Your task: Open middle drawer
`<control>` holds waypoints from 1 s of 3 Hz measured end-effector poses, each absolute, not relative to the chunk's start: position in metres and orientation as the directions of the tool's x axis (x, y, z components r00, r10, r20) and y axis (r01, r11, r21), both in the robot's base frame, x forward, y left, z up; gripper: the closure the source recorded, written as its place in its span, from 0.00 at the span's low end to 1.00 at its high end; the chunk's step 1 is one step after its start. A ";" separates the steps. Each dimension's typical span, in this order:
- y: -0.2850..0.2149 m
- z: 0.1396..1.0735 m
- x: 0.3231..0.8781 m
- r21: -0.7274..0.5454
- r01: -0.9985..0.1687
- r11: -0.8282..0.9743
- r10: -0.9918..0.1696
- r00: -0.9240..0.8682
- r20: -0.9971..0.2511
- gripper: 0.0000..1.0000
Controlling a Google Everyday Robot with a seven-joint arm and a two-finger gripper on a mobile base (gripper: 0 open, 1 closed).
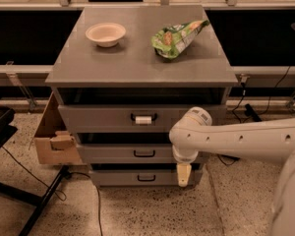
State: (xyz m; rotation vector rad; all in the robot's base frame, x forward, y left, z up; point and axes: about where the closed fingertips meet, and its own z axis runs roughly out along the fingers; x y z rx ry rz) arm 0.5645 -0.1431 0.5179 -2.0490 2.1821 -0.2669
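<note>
The grey three-drawer cabinet (137,63) stands in the middle of the camera view. The middle drawer (108,154) is a shallow grey front with a small black bar handle (144,153), and it sits pushed in. My white arm (236,139) reaches in from the right at the height of that drawer. My gripper (183,175) hangs down from the wrist, in front of the right end of the lowest drawer (118,177). It is to the right of the middle handle and below it, holding nothing that I can see.
The top drawer (103,118) has a white tag on its handle (143,119). A pale bowl (105,34) and a green snack bag (179,37) lie on the cabinet top. A cardboard box (51,136) stands left of the cabinet, with cables and a black stand on the floor.
</note>
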 end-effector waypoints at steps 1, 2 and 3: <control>-0.142 0.485 0.591 -0.205 -0.978 0.049 -0.996 -0.063 0.061 0.00; -0.141 0.470 0.611 -0.194 -0.979 0.055 -0.996 -0.068 0.063 0.00; -0.140 0.451 0.631 -0.162 -0.984 0.079 -0.995 -0.087 0.040 0.02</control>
